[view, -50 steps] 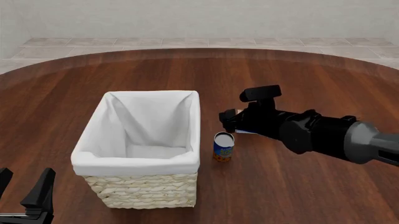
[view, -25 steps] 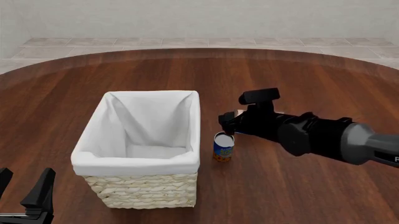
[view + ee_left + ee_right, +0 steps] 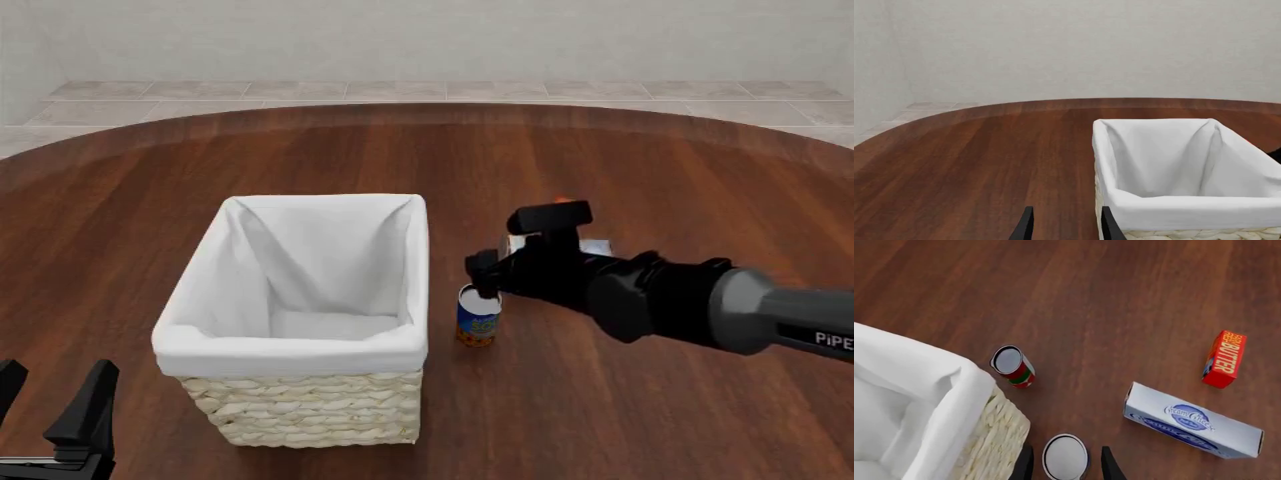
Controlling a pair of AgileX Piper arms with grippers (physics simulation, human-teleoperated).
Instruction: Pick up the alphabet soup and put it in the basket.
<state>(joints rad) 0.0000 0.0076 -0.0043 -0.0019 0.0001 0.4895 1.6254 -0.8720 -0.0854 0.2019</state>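
Front view: basket (image 3: 300, 330) sits centre-left on the table (image 3: 641, 170). Alphabet soup (image 3: 478, 316) stands upright just beside it at 3 o'clock. Right gripper (image 3: 486, 270) hangs over the can. Cream cheese box (image 3: 594, 246) at the can's 2 o'clock, butter box (image 3: 562, 201) behind it, mostly hidden. Second can (image 3: 1013, 365) probably behind the basket.

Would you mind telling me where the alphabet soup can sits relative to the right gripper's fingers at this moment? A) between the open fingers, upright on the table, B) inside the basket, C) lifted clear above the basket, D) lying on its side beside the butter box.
A: in the right wrist view the alphabet soup can stands upright on the table between the right gripper's spread fingers, beside the basket.
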